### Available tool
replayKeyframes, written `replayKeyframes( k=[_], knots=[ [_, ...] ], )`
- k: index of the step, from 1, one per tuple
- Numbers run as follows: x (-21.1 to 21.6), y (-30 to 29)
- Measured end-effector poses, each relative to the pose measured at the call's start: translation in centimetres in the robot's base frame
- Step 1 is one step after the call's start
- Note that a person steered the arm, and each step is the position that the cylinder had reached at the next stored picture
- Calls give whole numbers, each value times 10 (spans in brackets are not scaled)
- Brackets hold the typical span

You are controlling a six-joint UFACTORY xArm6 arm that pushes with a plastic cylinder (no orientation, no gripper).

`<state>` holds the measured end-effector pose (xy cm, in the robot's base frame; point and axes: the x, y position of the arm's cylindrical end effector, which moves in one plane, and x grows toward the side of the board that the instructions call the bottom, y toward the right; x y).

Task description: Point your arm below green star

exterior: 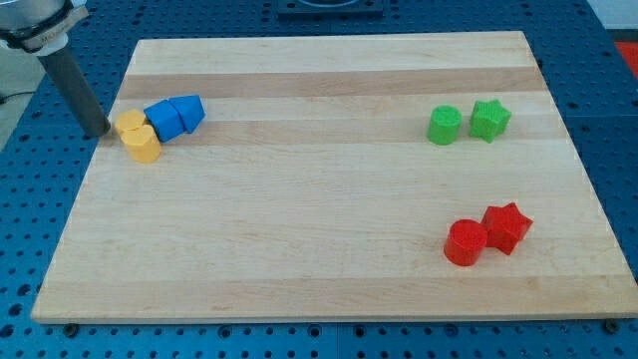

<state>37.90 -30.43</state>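
Wooden and pale, the desk fills most of the frame, and it sits on a blue base with lots of small holes.

My tip is at the upper left of the frame, right at the left edge of the desk. The dark rod leans up from it toward the top left corner. This arm has no hand to open or close, just the rod.

Just to the right of my tip are two yellow blocks. The upper yellow block is very close to my tip, maybe touching, but I cannot tell for sure. The lower yellow block touches it and sits a bit lower and to the right. Next to them, a little higher, are two blue blocks pressed side by side, the left blue block and the right blue block. Their shapes are hard to make out.

The green star is far away at the upper right of the frame. A green cylinder stands just to its left, close but not touching as far as I can see.

Lower down on the right side, a red cylinder touches a red star, which is up and to the right of it.

My tip is well apart from the green star, on the other side of the desk
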Motion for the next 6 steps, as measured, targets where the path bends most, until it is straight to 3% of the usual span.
replayKeyframes(
  k=[1,2,3,6],
  knots=[
    [25,7],
    [97,59],
    [117,164],
    [92,445]
  ],
)
